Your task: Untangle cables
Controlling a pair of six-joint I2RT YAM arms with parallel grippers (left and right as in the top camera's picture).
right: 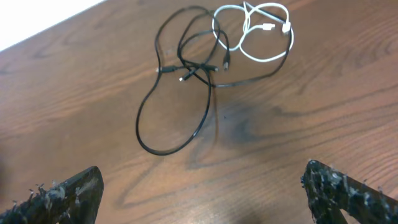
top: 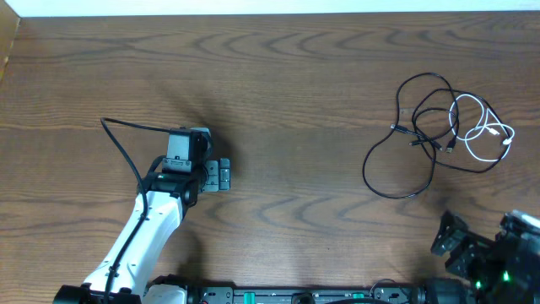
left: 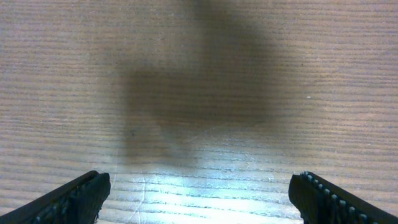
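Note:
The cables lie in a loose tangle at the right of the wooden table. Thin black cables [top: 419,135] loop over each other, and a shorter white cable [top: 492,129] coils against their right side. In the right wrist view the black cables [right: 186,68] and the white cable [right: 264,60] lie ahead of my right gripper [right: 202,193], which is open and empty. From overhead, the right gripper [top: 447,236] sits near the front right edge, short of the tangle. My left gripper [top: 221,176] is open over bare wood at left centre, with nothing between its fingers [left: 74,199].
A thicker black wire [top: 122,143] runs from the left arm's wrist back along its white link [top: 143,236]. The table's far edge [top: 270,15] meets a white wall. The arm bases stand along the front edge.

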